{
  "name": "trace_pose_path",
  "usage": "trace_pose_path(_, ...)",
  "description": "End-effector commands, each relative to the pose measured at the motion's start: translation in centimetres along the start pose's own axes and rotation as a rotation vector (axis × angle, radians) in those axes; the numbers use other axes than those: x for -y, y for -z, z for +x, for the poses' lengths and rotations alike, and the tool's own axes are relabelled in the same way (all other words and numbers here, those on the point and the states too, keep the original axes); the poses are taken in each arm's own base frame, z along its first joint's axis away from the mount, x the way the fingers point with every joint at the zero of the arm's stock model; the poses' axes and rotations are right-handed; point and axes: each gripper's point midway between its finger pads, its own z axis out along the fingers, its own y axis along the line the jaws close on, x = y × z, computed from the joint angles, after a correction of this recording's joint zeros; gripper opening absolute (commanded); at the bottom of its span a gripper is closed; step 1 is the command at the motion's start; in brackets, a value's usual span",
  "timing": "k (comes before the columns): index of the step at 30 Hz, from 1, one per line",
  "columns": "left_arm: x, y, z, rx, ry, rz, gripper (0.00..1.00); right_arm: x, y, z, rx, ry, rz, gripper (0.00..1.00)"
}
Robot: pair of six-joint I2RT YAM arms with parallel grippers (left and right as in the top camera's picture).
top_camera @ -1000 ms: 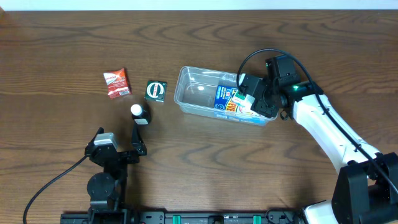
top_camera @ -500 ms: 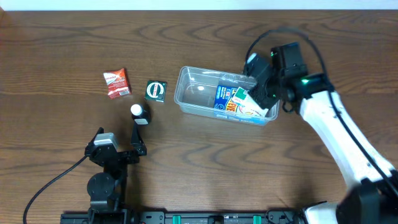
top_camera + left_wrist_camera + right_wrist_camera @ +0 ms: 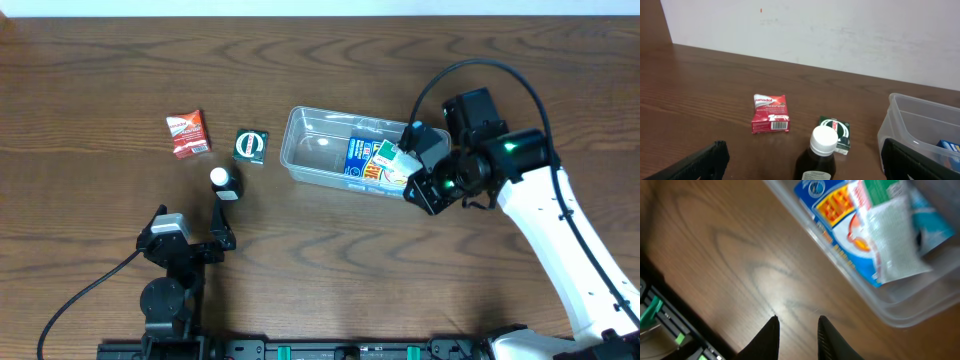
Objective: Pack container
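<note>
The clear container lies at the table's middle. Its right end holds a blue and orange box with a green and white packet on it. My right gripper hovers just outside the container's front right corner, slightly open and empty. In the right wrist view its fingers are over bare wood, with the container wall, the box and the packet above them. My left gripper is wide open and empty near the front left. The container's end also shows in the left wrist view.
A dark bottle with a white cap stands just ahead of my left gripper, in line with the gap between its fingers. A red packet and a small green box lie left of the container.
My right gripper has come out of the container's right end and moved toward the front, outside its corner. The green and white packet stays inside. The left arm has not moved.
</note>
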Motion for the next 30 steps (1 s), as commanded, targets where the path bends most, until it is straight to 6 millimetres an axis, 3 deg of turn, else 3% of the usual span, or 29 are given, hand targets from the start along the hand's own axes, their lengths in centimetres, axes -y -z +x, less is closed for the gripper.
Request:
trace_pose_path(1, -0.6, -0.1, 1.7, -0.048, -0.019, -0.025, 0.98, -0.6, -1.4, 1.3, -0.039, -0.019, -0.038, 0.23)
trace_pose_path(12, -0.6, -0.1, 1.7, -0.048, -0.019, -0.025, 0.98, 2.4, -4.4, 2.5, -0.049, -0.015, 0.079, 0.21)
trace_pose_path(20, -0.6, -0.1, 1.7, -0.048, -0.019, -0.025, 0.98, 4.5, -5.6, 2.8, -0.063, -0.016, 0.169, 0.22)
trace_pose_path(30, -0.6, -0.1, 1.7, -0.048, -0.019, -0.025, 0.98, 7.4, -7.3, 2.2, -0.069, -0.048, 0.226, 0.22)
